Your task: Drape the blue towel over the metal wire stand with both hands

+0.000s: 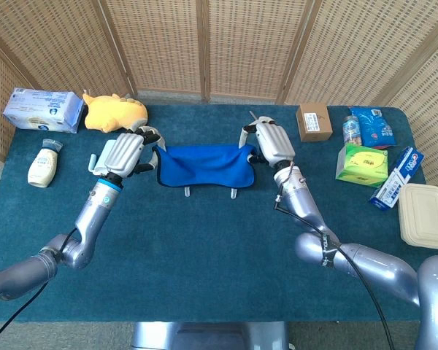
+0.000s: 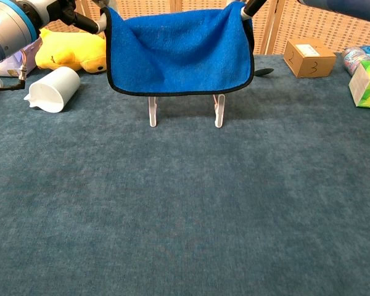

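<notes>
The blue towel [image 1: 203, 163] hangs spread out over the metal wire stand, whose feet [image 2: 152, 114] show below its dark-edged hem. In the chest view the towel [image 2: 179, 52] sags in the middle between its two raised top corners. My left hand [image 1: 125, 152] pinches the towel's left top corner; my right hand [image 1: 271, 144] pinches the right one. Only parts [image 2: 86, 24] of the left hand and arm and parts of the right hand and arm show in the chest view. The stand's upper part is hidden behind the cloth.
A yellow plush toy [image 1: 113, 111], a white cup [image 2: 52, 88] on its side, a tissue pack [image 1: 42, 109] and a white bottle [image 1: 43, 163] stand at the left. A brown box [image 1: 313, 122], green box [image 1: 362, 164], packets and a lidded container [image 1: 425, 214] fill the right.
</notes>
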Tool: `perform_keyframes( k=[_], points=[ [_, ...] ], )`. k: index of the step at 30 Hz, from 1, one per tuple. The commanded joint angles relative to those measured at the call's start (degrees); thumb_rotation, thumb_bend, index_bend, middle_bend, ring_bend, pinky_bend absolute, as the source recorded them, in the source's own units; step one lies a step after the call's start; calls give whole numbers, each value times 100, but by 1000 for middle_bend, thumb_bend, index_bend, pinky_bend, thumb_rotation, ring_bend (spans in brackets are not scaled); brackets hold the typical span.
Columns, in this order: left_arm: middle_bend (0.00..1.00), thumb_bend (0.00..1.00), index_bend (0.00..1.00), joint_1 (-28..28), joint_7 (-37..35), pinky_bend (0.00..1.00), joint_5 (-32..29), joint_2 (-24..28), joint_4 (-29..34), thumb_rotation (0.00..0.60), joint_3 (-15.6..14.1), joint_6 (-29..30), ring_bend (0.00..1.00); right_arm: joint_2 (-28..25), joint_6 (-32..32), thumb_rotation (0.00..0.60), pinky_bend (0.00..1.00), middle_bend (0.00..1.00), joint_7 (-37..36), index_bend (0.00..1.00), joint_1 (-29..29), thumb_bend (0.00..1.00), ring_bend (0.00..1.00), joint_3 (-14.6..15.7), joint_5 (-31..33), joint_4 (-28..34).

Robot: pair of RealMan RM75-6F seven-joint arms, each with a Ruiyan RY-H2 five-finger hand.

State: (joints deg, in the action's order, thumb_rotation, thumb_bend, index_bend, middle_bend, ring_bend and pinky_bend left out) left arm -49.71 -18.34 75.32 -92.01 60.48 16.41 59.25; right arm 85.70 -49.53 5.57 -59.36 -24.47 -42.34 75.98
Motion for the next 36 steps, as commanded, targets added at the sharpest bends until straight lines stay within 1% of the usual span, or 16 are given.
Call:
perform_keyframes(
  k=[1,12,17,24,27,29,30,32,34,36],
  points=[
    [431,632,770,-1,4,103,-1,10,6,600,-9,-29,273,4,-1,600,166,505,-14,977,14,418,274,-2,-19,-17],
    [422,627,769,-1,54,100,-2,21,60,600,-19,-68,266,-27,56,600,162,498,-43,948,88,409,265,31,-73,-56],
    [406,626,741,-4,71,99,-1,21,65,600,-20,-79,251,-32,73,600,153,468,-23,893,91,406,247,36,-93,-82],
    [333,608,633,1,94,79,-6,50,85,600,-45,-138,185,-40,130,600,138,412,54,739,90,362,198,90,-108,-120],
    [295,605,571,9,111,64,-7,76,104,600,-61,-165,144,-47,154,600,122,363,112,610,87,312,154,123,-108,-144],
    [253,591,499,14,119,47,-8,99,120,600,-74,-192,100,-52,171,600,105,310,148,504,84,273,100,140,-99,-150],
    [234,582,474,16,120,40,-8,105,125,600,-77,-199,80,-57,185,600,99,292,168,471,81,260,81,152,-94,-155],
    [165,551,400,17,137,15,-5,130,138,600,-94,-232,22,-67,203,600,84,240,226,375,72,221,32,173,-79,-167],
    [107,533,345,17,157,2,5,158,152,600,-109,-253,1,-73,207,600,76,210,285,317,61,197,6,195,-71,-180],
    [62,524,300,14,194,0,13,199,165,600,-132,-297,0,-75,195,600,73,197,357,287,47,184,0,221,-83,-202]
  ],
)
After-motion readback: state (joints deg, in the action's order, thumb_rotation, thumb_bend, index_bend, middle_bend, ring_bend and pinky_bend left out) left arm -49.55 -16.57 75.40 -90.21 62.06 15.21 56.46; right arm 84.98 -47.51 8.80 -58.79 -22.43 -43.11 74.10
